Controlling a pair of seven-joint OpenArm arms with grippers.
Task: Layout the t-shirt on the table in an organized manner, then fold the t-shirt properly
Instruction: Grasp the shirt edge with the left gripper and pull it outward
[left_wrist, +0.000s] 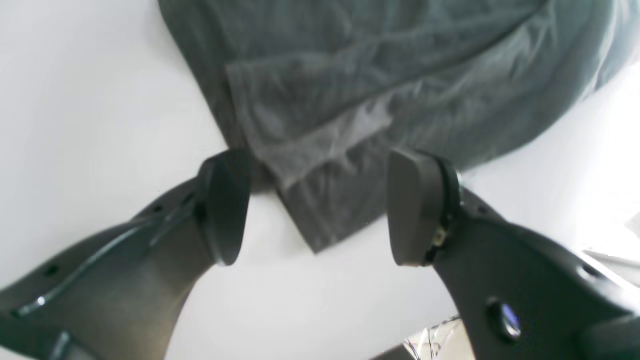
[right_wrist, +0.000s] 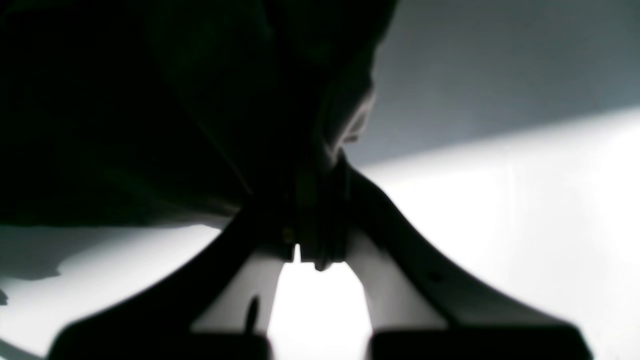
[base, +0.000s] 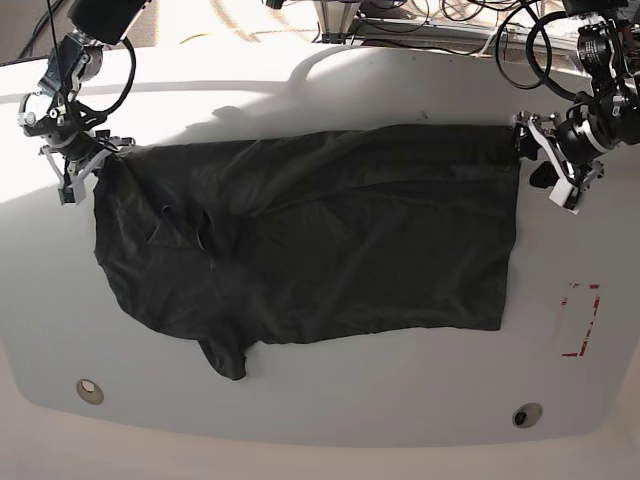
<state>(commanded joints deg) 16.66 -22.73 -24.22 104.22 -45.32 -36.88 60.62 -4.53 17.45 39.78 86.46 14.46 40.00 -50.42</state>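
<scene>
The dark charcoal t-shirt (base: 330, 240) lies spread out on the white table (base: 320, 425), hem to the right and one sleeve poking out at the bottom left. At the shirt's upper left corner my right gripper (base: 93, 162) is shut on the cloth. In the right wrist view the shirt (right_wrist: 175, 110) hangs dark from the shut gripper (right_wrist: 317, 220). My left gripper (base: 533, 152) stands open at the upper right hem corner. In the left wrist view that corner of the shirt (left_wrist: 320, 220) lies flat between the spread fingers of the open gripper (left_wrist: 320, 210).
Two round grommet holes (base: 90, 390) (base: 526, 414) sit near the table's front edge. A red dashed rectangle (base: 580, 320) is marked right of the shirt. Cables and equipment (base: 470, 20) crowd the far edge. Bare table surrounds the shirt on all sides.
</scene>
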